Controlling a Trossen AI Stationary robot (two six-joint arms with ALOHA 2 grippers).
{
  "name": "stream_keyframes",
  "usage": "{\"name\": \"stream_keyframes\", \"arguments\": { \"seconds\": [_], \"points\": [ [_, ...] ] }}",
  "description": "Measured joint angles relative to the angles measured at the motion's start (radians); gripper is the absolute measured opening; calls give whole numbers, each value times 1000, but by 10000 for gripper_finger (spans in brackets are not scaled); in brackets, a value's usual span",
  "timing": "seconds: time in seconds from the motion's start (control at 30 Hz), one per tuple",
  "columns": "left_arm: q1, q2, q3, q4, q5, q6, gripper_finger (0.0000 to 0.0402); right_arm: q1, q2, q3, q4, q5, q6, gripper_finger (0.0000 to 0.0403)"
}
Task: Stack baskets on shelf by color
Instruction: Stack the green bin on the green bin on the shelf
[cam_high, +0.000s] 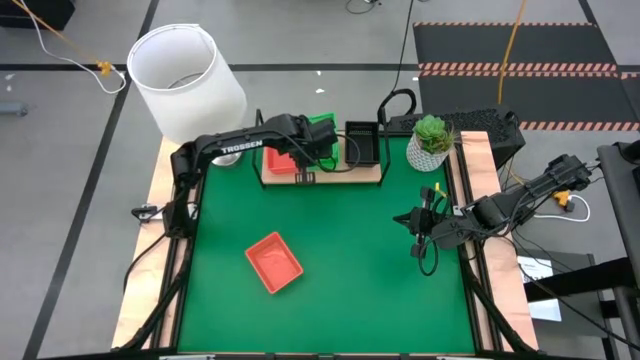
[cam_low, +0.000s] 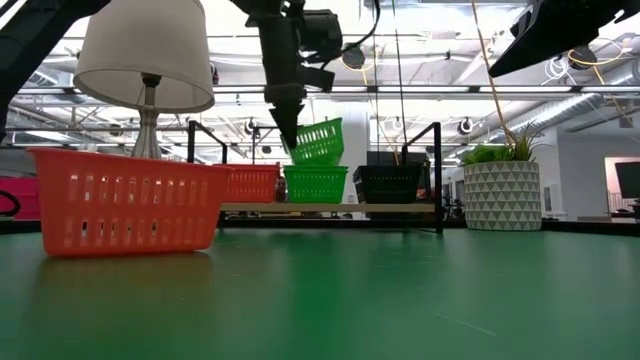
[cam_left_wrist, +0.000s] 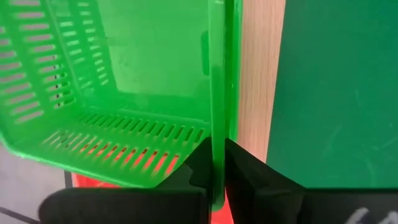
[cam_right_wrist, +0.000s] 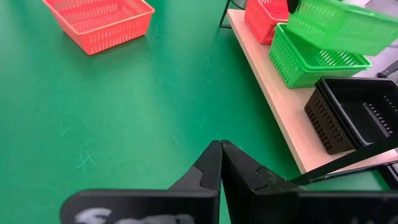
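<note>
The left gripper (cam_left_wrist: 217, 163) is pinched on the rim of a green basket (cam_low: 318, 140), its two dark fingers (cam_left_wrist: 199, 160) closed against either side of the thin plastic wall. The held basket hangs tilted in the air directly below the gripper and carries nothing inside; through its mesh side an orange-red colour shows from beneath.

Just under the held basket, a second green basket (cam_low: 316, 183) sits upright on the shelf (cam_low: 330, 208), and it too looks empty. The two green baskets are apart, the upper one not yet nested into the lower. To one side of the gripper on the same shelf rests an orange-red basket on the board (cam_low: 252, 183); on the other side rests a black basket (cam_low: 388, 183). From the right wrist view the black one appears empty, with its rim seeming doubled, though I cannot tell whether that is more than one tray.

Well away from the left gripper, out on the green mat (cam_high: 350, 260), lies a lone orange-red basket (cam_high: 274, 262), open side up and holding nothing.

The right gripper (cam_right_wrist: 221, 163) hovers over the mat on the far side of the table, its fingers pressed together on nothing, well apart from every basket. A potted plant (cam_high: 432, 142) stands by the end of the shelf nearest it, and a white lamp (cam_high: 186, 70) stands behind the other end.
</note>
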Motion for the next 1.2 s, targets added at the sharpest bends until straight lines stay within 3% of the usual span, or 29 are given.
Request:
{"name": "stream_keyframes", "arguments": {
  "seconds": [0.37,0.77,1.2],
  "points": [
    [0,9,-1,-2,-1,9,29,0,0,0,0,0,0,0],
    [0,9,0,7,-23,2,85,0,0,0,0,0,0,0],
    [-6,8,0,16,-12,-34,88,0,0,0,-9,0,0,0]
  ]
}}
